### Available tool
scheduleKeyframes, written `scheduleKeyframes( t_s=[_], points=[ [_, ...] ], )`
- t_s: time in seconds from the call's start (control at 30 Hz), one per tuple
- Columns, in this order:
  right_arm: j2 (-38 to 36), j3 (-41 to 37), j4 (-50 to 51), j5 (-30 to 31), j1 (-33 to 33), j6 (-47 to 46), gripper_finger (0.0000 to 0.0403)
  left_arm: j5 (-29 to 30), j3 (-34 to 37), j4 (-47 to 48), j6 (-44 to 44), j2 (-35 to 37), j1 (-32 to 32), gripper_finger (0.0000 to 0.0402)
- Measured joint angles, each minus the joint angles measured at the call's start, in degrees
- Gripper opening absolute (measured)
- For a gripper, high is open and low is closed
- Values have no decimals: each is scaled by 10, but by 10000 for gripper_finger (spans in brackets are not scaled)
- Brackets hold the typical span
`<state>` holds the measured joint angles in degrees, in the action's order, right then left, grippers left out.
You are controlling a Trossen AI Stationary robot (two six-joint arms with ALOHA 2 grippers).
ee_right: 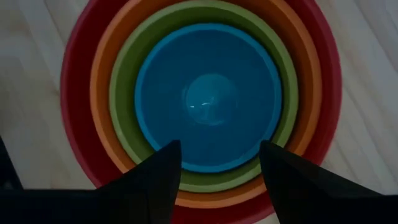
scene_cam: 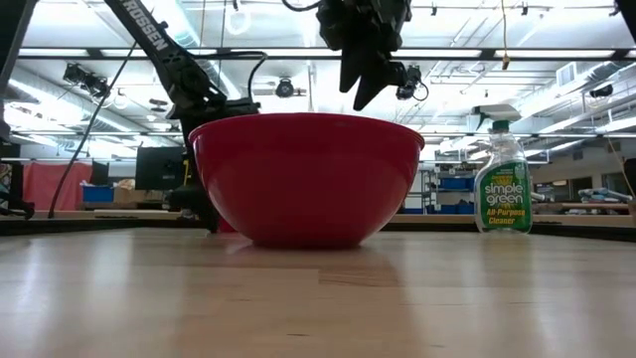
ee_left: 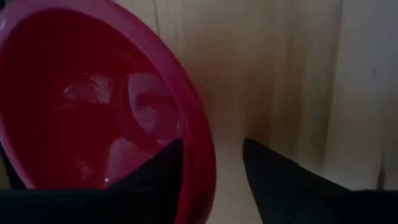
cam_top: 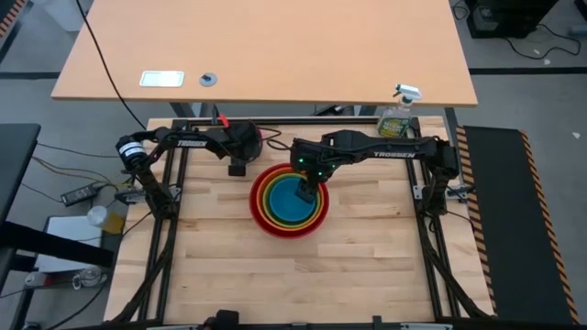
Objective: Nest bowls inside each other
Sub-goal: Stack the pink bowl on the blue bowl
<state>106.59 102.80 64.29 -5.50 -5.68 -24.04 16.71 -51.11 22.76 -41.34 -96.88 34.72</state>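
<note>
Four bowls stand nested at the table's middle: a red bowl [cam_top: 260,209] outermost, then orange [ee_right: 102,68], yellow-green [ee_right: 124,81] and blue [ee_right: 208,99] innermost. My right gripper [ee_right: 221,146] hangs open above the stack [scene_cam: 363,85], well clear of the red rim, with nothing between its fingers. My left gripper [cam_top: 237,167] is low at the stack's far left. In its wrist view it stands open astride the rim of a pink bowl [ee_left: 93,106], one finger inside and one outside. The high view hides the pink bowl under that arm. My left gripper comes at the pink bowl's rim [ee_left: 202,155] slanting down from above. The inner finger [ee_left: 155,180] lies close to the inside wall, and I cannot tell whether it touches. The outer finger [ee_left: 280,186] stands apart from the rim.
A green spray bottle [cam_top: 397,115] stands at the table's far right corner, also seen in the low view [scene_cam: 502,184]. A light wooden desk [cam_top: 266,55] lies beyond the far edge. Bare wood spreads over the near half of the table [cam_top: 293,275].
</note>
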Motion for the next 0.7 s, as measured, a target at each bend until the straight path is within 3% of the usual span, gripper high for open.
scheduleKeyframes(
  t_s=[0.37, 0.53, 0.7],
  points=[
    [0, 0, -2, 1, 5, 0, 221, 3, -2, 5, 8, -6, -6, 20],
    [0, 0, 1, 13, 3, 14, 221, 0, 0, 22, 61, 10, -8, 14],
    [0, 0, 13, 40, -17, 52, 219, 27, -4, 46, 59, 77, -24, 11]
  ],
)
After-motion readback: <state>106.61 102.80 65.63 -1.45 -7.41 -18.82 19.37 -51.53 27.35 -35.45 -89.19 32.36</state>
